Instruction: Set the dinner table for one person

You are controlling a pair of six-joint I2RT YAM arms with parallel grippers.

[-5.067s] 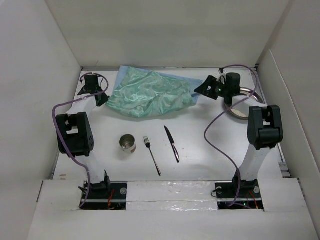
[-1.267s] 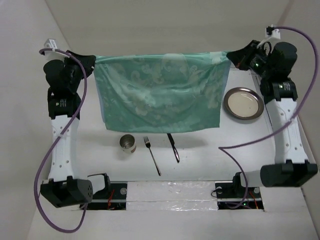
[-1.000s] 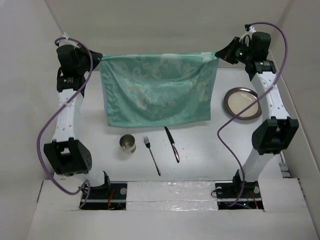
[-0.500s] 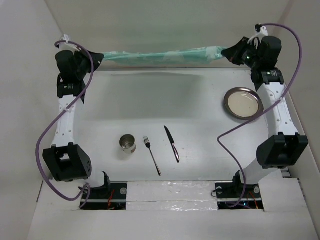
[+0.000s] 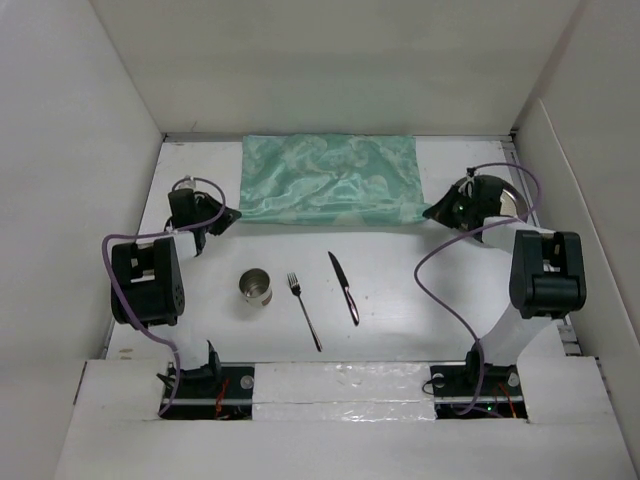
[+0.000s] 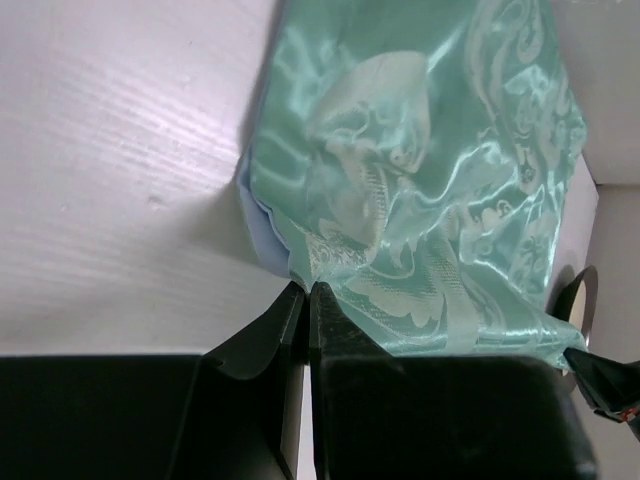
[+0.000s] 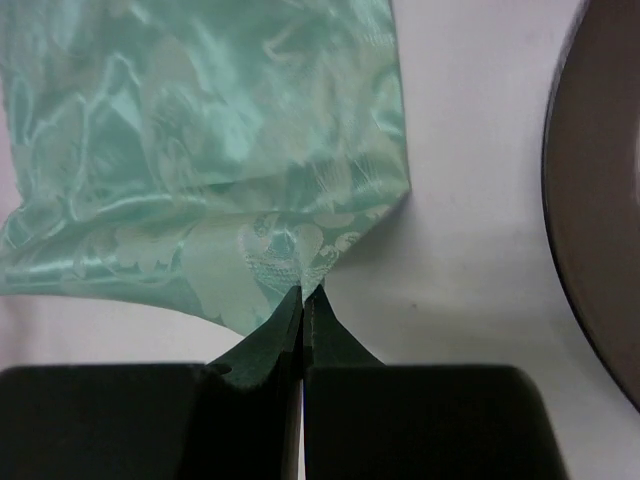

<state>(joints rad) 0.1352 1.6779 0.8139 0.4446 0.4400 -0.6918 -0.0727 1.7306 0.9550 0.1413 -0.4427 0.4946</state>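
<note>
A shiny green cloth mat [image 5: 330, 180] lies spread on the far half of the white dinner table [image 5: 420, 290], its near edge still held up. My left gripper [image 5: 232, 214] is low at the mat's near left corner. In the left wrist view the gripper [image 6: 307, 288] is shut on that corner of the mat [image 6: 420, 200]. My right gripper [image 5: 430, 213] is at the near right corner. In the right wrist view the gripper [image 7: 302, 292] is shut on that corner of the mat [image 7: 220, 130].
A metal cup [image 5: 256, 287], a fork [image 5: 304, 311] and a knife [image 5: 344, 287] lie in a row nearer the arm bases. A round metal plate [image 5: 495, 195] sits at the right, partly hidden by my right arm; its rim [image 7: 595, 200] is close to the right fingers.
The mat hung stretched in the air between both raised grippers; now both arms have come down and nearer, and the mat's far part lies on the table, its near edge still held up.
</note>
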